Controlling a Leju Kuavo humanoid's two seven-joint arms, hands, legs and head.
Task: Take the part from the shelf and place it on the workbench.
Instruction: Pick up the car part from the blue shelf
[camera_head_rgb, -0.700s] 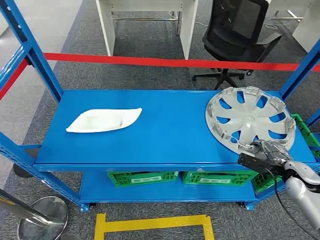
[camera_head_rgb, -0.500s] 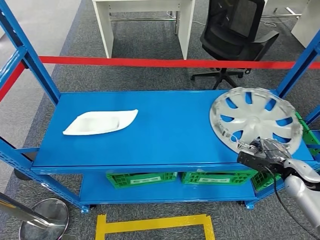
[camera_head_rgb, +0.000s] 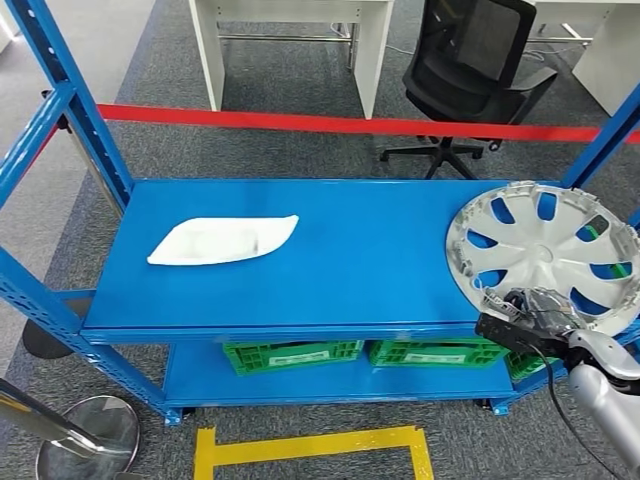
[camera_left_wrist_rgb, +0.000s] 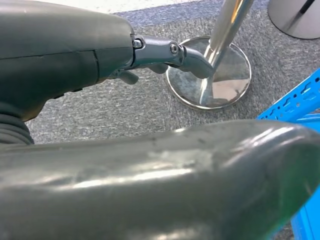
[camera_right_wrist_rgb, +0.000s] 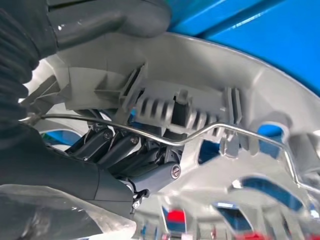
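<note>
Head view: a blue shelf (camera_head_rgb: 340, 260) spans the frame. At the right edge the silver hubcap (camera_head_rgb: 551, 255) sits tilted, its near rim at the shelf's front edge and its right side running out past the shelf end. The right hand (camera_head_rgb: 528, 318) comes in at lower right and grips the hubcap's near rim. A white part (camera_head_rgb: 223, 240) lies flat on the left half of the shelf top, well apart from the hubcap. Green crates (camera_head_rgb: 362, 352) stand on the lower level. A red tape (camera_head_rgb: 340, 124) crosses the upper frame; behind it are a black chair (camera_head_rgb: 472, 70) and white desk legs (camera_head_rgb: 211, 55). A yellow floor mark (camera_head_rgb: 309, 445) lies at bottom centre, and a chrome post base (camera_head_rgb: 87, 435) at lower left.

Left wrist view: the left hand (camera_left_wrist_rgb: 113, 55) hangs over grey carpet, grasping nothing, with fingers (camera_left_wrist_rgb: 170, 52) extended toward the post base (camera_left_wrist_rgb: 211, 75) in the upper middle. A corner of the shelf (camera_left_wrist_rgb: 298, 100) shows at right.

Right wrist view: the right hand (camera_right_wrist_rgb: 124, 155) is clenched on the hubcap (camera_right_wrist_rgb: 211, 115), dark fingers (camera_right_wrist_rgb: 113, 145) hooked inside its rim behind a wire ring (camera_right_wrist_rgb: 181, 141), thumb across the top.
</note>
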